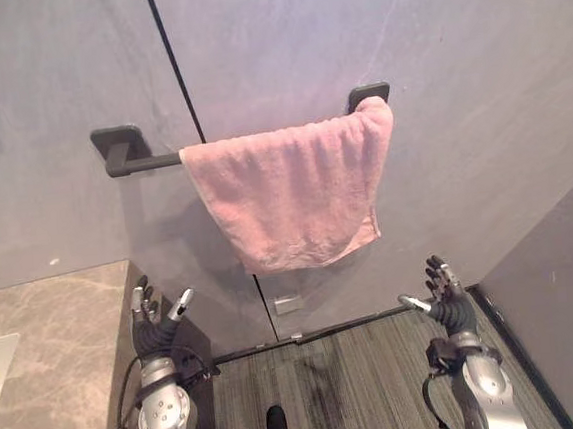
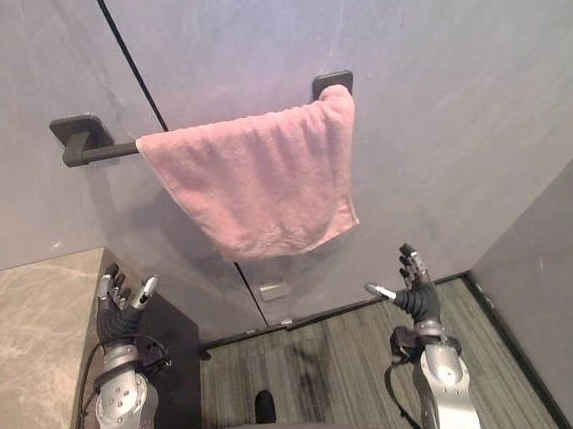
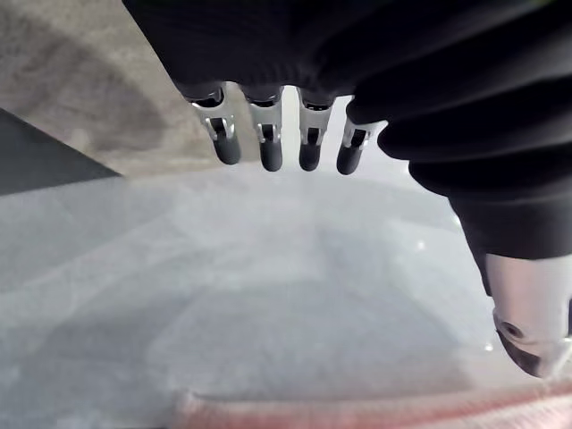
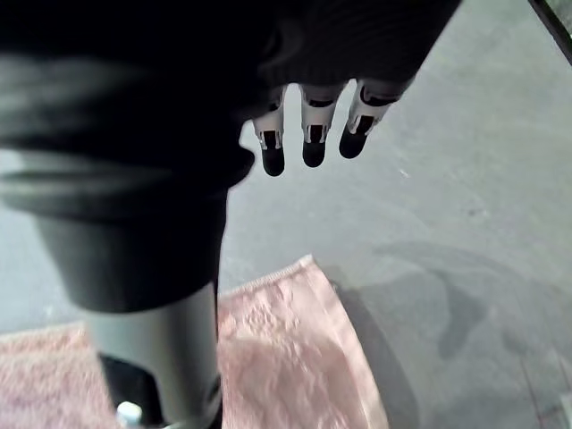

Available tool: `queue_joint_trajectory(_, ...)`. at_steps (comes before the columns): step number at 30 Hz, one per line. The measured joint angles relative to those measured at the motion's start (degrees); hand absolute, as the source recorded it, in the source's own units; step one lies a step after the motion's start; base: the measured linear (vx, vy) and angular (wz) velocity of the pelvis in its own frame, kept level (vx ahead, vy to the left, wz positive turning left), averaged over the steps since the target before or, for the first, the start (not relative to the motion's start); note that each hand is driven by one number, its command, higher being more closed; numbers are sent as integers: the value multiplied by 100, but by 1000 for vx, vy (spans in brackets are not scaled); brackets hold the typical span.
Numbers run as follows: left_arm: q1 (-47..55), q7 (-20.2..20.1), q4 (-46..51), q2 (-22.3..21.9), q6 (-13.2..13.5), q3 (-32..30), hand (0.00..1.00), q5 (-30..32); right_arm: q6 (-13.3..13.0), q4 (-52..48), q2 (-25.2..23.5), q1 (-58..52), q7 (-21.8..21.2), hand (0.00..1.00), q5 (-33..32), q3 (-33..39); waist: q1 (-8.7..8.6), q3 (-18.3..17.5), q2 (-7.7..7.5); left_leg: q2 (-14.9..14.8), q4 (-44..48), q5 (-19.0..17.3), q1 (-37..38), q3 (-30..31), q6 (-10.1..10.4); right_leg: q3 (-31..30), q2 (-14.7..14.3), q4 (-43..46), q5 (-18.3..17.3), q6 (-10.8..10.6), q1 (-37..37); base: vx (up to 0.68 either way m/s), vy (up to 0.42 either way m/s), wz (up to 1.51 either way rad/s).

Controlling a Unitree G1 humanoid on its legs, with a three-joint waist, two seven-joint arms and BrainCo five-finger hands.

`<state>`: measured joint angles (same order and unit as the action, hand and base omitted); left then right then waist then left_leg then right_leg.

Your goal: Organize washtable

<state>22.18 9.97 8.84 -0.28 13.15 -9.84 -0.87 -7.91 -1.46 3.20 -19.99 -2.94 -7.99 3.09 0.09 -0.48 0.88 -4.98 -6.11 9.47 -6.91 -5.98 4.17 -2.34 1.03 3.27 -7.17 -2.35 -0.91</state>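
Two wide-open, empty hands, left hand (image 1: 157, 324) and right hand (image 1: 445, 301), below unevenly hung pink towel (image 1: 294, 189) on wall rail (image 1: 152, 163); probably best: grasp both lower corners, level evenly.

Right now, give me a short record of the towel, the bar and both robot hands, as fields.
towel: pink, draped over the bar, pushed toward its right mount, lower edge slanted
towel bar: dark, fixed to the grey wall, left stretch bare
left robot hand: open, empty, lower than the towel, by the counter edge
right robot hand: open, empty, lower than the towel, off to its right
counter: marbled stone, on the robot's left
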Motion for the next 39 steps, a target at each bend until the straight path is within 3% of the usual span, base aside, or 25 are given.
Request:
queue_joint_trajectory(3,359,-659,417,19,345,317,0,-974,-210,-327,24,-438,-516,0,-486,-536,-1,-26,37,0,0,-2,-13,15,3,24,-4,2,-27,-4,3,0,-6,5)
queue_joint_trajectory(6,494,-1390,823,75,522,819,0,-2218,-341,-348,75,-457,-980,0,-928,-1097,0,-38,52,7,1,-1,-30,39,4,58,-1,2,-32,-10,6,-2,1,6)
queue_joint_trajectory(10,398,-2337,1117,383,539,1883,0,-3672,-409,-310,262,-141,-1325,0,-1343,-1873,4,-47,47,56,2,3,-49,114,4,138,35,32,-66,-40,5,12,7,10)
queue_joint_trajectory(16,-253,-2945,1290,1015,297,2697,0,-4505,-431,-268,581,658,-1334,0,-1272,-2604,25,-60,30,62,28,36,-3,93,-40,128,42,140,-68,-28,15,2,-1,-1)
queue_joint_trajectory(21,-891,-3049,1320,1263,256,2942,0,-4789,-431,231,844,1389,-1279,0,-1259,-2846,36,-68,40,60,21,60,68,72,-52,64,39,219,-70,-27,9,-23,15,-6)
queue_joint_trajectory(26,-1518,-2893,593,1268,288,3010,0,-4767,-395,481,939,1893,-1029,0,-1057,-2998,37,-85,74,52,1,35,121,61,-19,42,38,241,-74,-31,-26,-45,27,-2)
queue_joint_trajectory(33,-2713,-2265,-1519,1274,287,2983,0,-4529,-290,1122,919,2628,-722,0,-1040,-3052,41,-99,88,51,2,44,116,26,-22,-6,42,230,-54,-54,-13,-11,8,-1)
queue_joint_trajectory(39,-4496,-1693,-3429,1546,223,2862,0,-4354,-244,2154,979,4106,-314,0,-1040,-2991,24,9,85,9,37,218,-146,22,-97,0,-7,383,-27,-41,310,0,0,0)
